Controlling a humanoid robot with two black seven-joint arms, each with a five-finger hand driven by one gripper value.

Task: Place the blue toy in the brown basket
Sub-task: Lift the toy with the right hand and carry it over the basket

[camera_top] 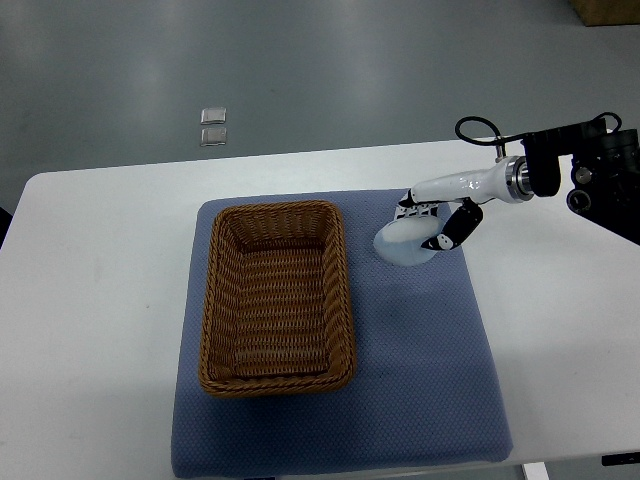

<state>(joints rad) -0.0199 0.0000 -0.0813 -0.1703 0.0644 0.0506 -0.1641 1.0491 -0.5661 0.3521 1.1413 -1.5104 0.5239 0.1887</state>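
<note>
One arm shows, the right, coming in from the right edge over the white tabletop. Its hand sits over the upper right part of a blue-grey mat that covers the middle of the tabletop. The hand has a glossy white shell and dark joints; behind it a black wrist section and a looped black cable run off to the right edge.

The fingers are curled down around a pale, roundish toy, which looks whitish-blue under the light. The toy is just right of the basket and apart from it. Thumb and fingers appear to be touching the toy on its upper and right sides, yet whether the grip is fully closed, or the toy is clear of the mat, cannot be told from this height.

The basket is brown wicker, rectangular, with its long side running away from the robot, and it stands on the left half of the mat. Nothing lies inside it; only the woven floor is seen.

Beyond the tabletop the grey floor carries two small square metal plates, one above the other, and a brown box corner shows at the top right. No brand, label or writing can be read anywhere.
</note>
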